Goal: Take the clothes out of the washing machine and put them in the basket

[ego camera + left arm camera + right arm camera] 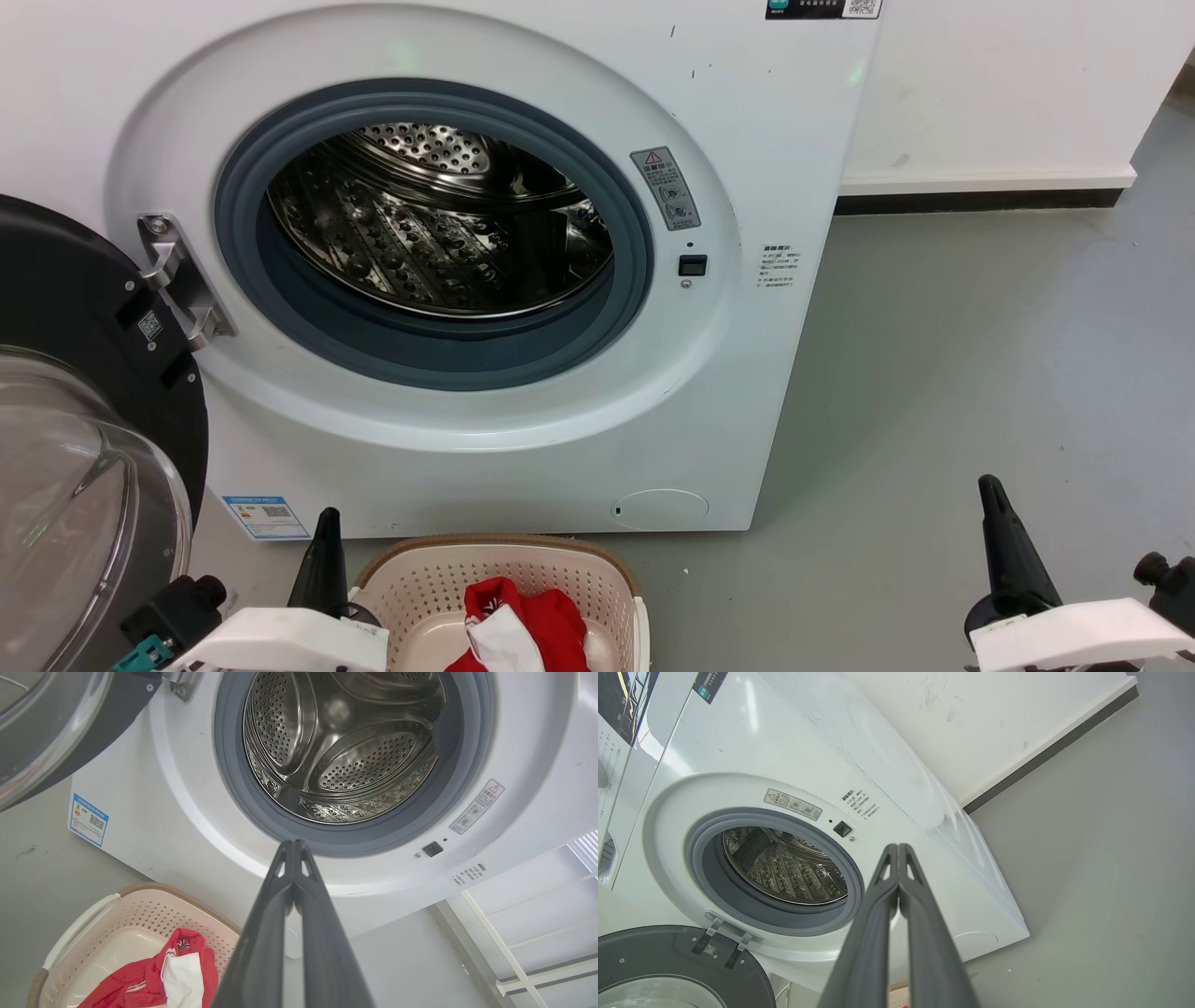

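Looking down from the head camera, I have both arms low and drawn in, each with its white wrist at the bottom edge. The left gripper points up at the lower left, just beside the left rim of the basket. The right gripper stands at the lower right over grey floor, well apart from the washing machine.

Each wrist camera shows its own fingers pressed together tip to tip, so both grippers are closed on themselves. The left pair aims at the lower lip of the grey porthole seal. The right pair aims at the white front panel to the right of the opening.

By my count there are two grippers, one machine, one basket and one heap of clothes. The heap is red with a white patch and lies inside the basket, which sits on the floor against the machine's front. I cannot tell how many garments make it up.

The black-framed glass door hangs swung open to the left on its hinge. The perforated steel drum shows through the porthole.
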